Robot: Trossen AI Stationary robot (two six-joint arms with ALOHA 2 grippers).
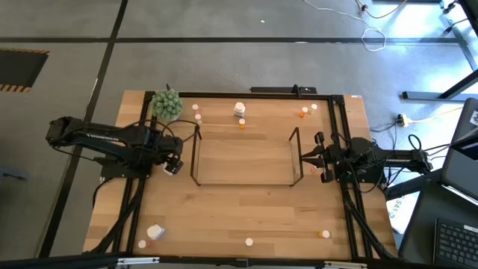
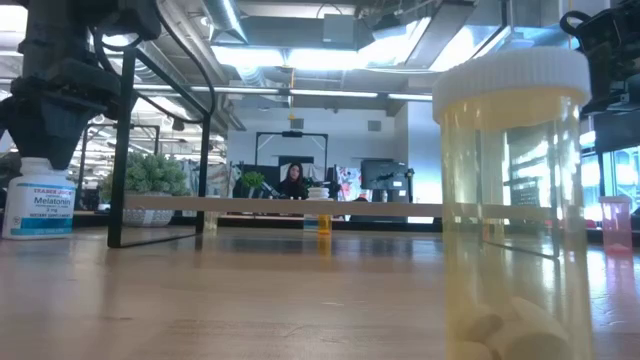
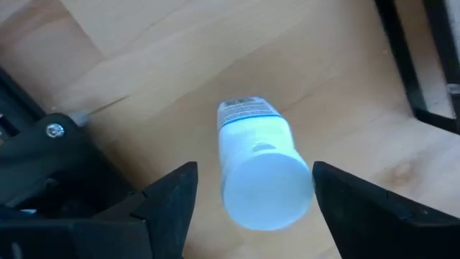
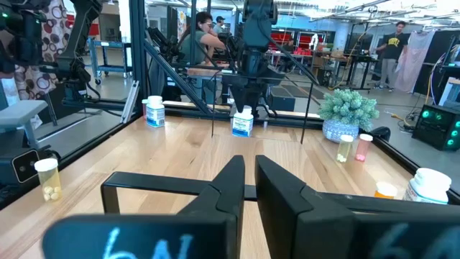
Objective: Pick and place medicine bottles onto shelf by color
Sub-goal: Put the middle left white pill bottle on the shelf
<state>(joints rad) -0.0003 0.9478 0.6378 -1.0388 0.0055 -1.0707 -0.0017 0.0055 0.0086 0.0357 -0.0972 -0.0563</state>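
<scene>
- White bottle [image 3: 262,169] under your left gripper [image 3: 251,191]: white cap, white body, blue-and-white label with small print; low view reads "Melatonin" on it [image 2: 38,197].
- It stands upright on the worktop [image 1: 246,213], just left of the shelf [image 1: 245,155], outside the wire frame.
- Left fingers [image 3: 169,198] are spread apart, one each side of the cap, with a visible gap only on the left side; not touching the bottle.
- Right gripper [image 4: 248,180] sits at the right end of the shelf, fingers nearly together, nothing between them.
- High view only shows you a white blob at the left gripper [image 1: 171,166]; you can't read the bottle or the finger gap there. Left wrist view gives you both.
- Low view puts a clear yellowish bottle [image 2: 512,210] with a white cap and pills inside right at the lens, at the near edge of the worktop.
- Right wrist view looks across the shelf to the same white bottle [image 4: 242,122] with the left arm above it, plus a second white bottle [image 4: 154,111] and the green plant [image 4: 347,111].
- Other small bottles are scattered along the far edge [image 1: 239,110] and near edge [image 1: 155,233].
</scene>
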